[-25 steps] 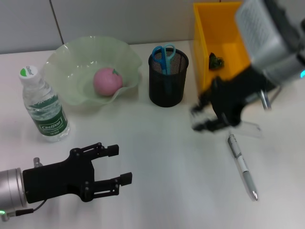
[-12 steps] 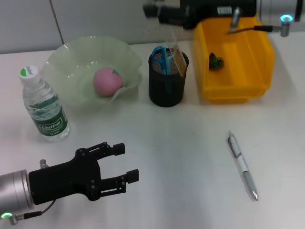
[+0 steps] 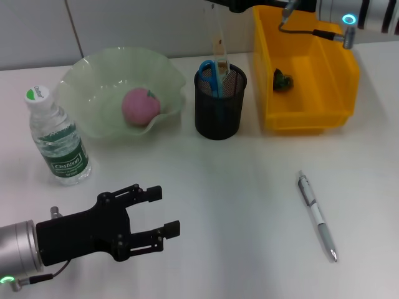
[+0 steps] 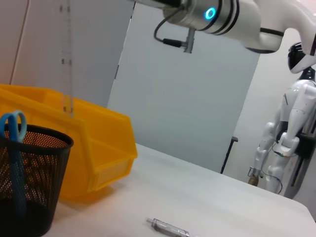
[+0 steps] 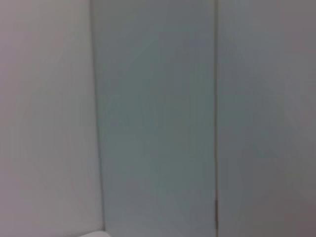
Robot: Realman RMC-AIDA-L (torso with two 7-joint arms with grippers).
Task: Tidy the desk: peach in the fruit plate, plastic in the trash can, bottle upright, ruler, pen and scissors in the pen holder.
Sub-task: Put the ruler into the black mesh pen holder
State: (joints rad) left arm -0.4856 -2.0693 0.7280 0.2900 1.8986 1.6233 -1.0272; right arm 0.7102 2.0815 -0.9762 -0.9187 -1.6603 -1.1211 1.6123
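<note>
Head view: a clear ruler [image 3: 218, 38] hangs almost upright over the black mesh pen holder [image 3: 220, 109], its long axis near vertical and its lower end at the holder's rim beside the blue-handled scissors [image 3: 212, 73] already standing inside. The right arm [image 3: 324, 11] reaches in along the top edge above the yellow trash can [image 3: 312, 81]; its gripper is cut off by the frame, but it clasps the ruler. The pen [image 3: 317, 215] lies flat on the white desk [image 3: 237, 187] well in front of and to the right of the holder, tip pointing toward the robot, with bare desk all round it. Left of the holder, the peach [image 3: 140, 104] sits in the green fruit plate [image 3: 93, 87], and the bottle [image 3: 56, 137] stands upright beyond that. The left gripper [image 3: 153, 215] hovers low over the near desk, fingers spread and holding nothing.

Left wrist view: the ruler [image 4: 65, 54] hangs vertically above the holder [image 4: 29, 182], the trash can [image 4: 98, 143] just behind it and the pen [image 4: 168, 227] lying on open desk.

Right wrist view: only a blank wall.
</note>
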